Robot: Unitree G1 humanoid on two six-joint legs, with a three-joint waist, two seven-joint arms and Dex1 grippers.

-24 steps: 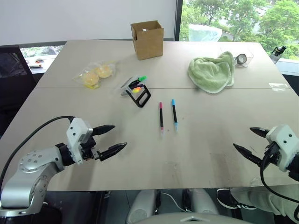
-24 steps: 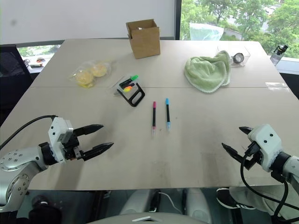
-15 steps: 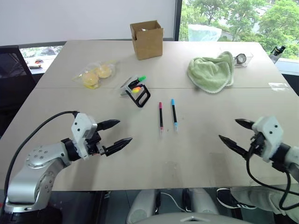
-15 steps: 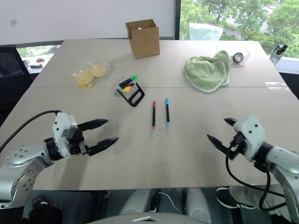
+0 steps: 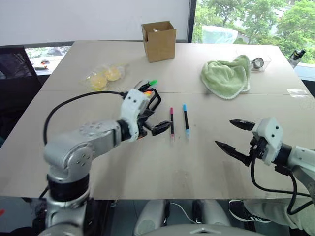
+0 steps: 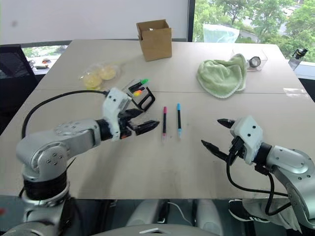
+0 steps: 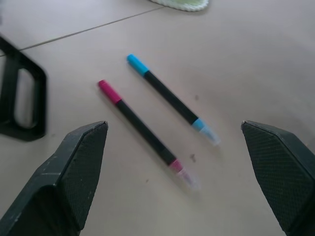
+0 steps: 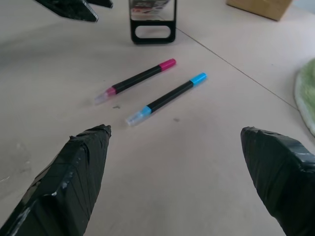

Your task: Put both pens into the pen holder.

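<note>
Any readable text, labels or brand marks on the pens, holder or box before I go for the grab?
No text reads clearly.
Magenta pen: no print visible on its barrel.
Blue pen: none visible either.
Pen holder: a label-like patch on its face, too blurred to read.
Cardboard box: no markings seen.

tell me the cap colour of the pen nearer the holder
Magenta; the pen shows best in the left wrist view.

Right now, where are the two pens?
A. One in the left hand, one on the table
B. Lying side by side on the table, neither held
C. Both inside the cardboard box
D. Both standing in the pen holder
B: the magenta pen and the blue pen lie next to each other on the table, with the left hand open beside them and holding nothing.
</note>
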